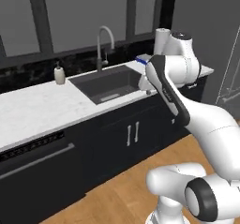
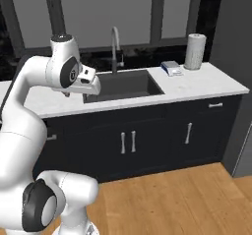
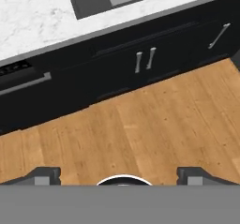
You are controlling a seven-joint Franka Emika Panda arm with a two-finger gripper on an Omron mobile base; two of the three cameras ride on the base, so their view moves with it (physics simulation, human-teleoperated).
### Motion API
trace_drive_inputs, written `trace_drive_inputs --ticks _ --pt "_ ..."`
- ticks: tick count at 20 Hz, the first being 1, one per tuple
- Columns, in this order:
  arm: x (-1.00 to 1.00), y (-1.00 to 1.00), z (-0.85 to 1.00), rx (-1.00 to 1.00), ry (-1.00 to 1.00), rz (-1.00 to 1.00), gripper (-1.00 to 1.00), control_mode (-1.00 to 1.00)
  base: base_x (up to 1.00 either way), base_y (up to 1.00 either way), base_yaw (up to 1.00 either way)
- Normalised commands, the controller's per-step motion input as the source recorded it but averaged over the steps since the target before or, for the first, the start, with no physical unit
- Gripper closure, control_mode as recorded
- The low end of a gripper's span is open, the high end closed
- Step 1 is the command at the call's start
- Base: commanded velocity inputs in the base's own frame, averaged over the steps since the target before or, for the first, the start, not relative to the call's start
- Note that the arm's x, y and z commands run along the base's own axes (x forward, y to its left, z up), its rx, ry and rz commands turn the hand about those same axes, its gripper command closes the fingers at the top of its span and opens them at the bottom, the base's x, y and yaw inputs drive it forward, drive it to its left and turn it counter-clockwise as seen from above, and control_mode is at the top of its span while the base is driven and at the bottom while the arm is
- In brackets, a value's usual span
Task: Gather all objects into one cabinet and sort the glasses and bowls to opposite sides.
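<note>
My gripper [image 3: 119, 174] is open, its two dark fingertips [image 3: 47, 174] set wide apart with nothing between them. It looks down over the wooden floor [image 3: 140, 129] in front of the black base units. The white hand [image 2: 88, 80] hangs at counter height over the floor, roughly in front of the sink [image 2: 129, 84]. The objects, the glasses, the bowls and the cabinet are out of view.
A white marble counter [image 1: 42, 106] holds a dark sink [image 1: 108, 83] with a curved tap [image 1: 104, 38], a soap bottle [image 1: 59, 74], a paper towel roll [image 2: 195, 51] and a small blue-and-white block [image 2: 171, 68]. Below are black doors with silver handles [image 2: 128, 142] and a dishwasher [image 1: 37, 167].
</note>
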Motion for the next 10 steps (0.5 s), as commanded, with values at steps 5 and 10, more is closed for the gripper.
trace_drive_inputs --ticks 5,10 --pt "0.0 0.0 0.0 0.0 0.0 0.0 -1.0 1.0 0.0 -0.35 -0.61" --pt "0.0 0.0 0.0 0.0 0.0 0.0 -1.0 1.0 0.0 -0.29 -0.66"
